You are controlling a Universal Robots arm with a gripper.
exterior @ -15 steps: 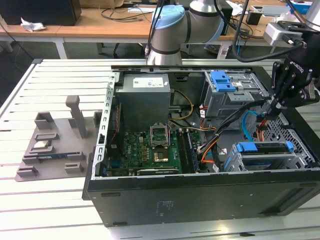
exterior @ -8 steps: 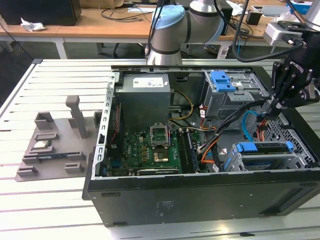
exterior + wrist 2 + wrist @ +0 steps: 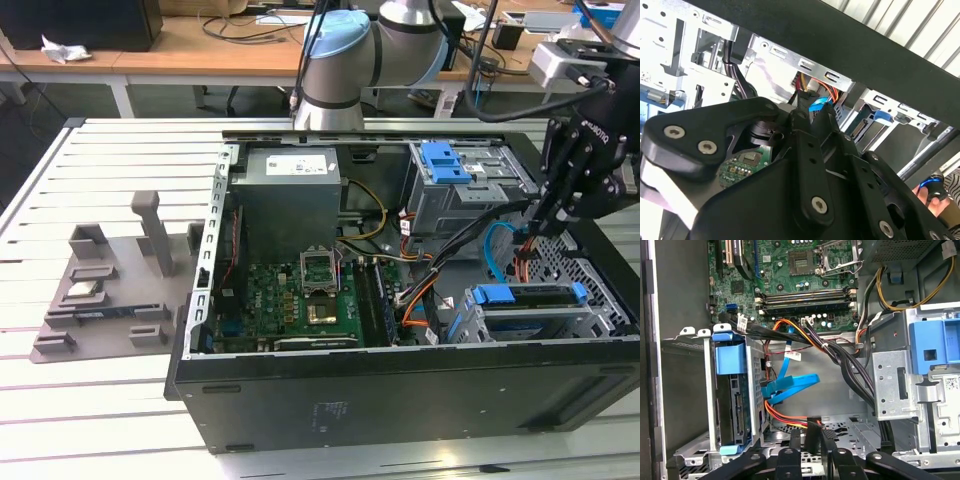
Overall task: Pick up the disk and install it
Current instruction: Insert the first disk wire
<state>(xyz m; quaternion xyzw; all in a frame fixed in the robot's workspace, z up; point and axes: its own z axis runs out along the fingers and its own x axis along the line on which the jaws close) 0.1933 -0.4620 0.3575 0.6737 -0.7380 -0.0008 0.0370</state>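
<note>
In the exterior view the disk (image 3: pixel 528 300) stands on edge in the case's near bay, long axis running three to nine o'clock; the gripper (image 3: pixel 537 226), part open around a black connector, hovers at twelve o'clock.

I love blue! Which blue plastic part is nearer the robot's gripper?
The long bracket on the disk, close by the gripper; the blocky latch sits farther off, near the grey box.
</note>
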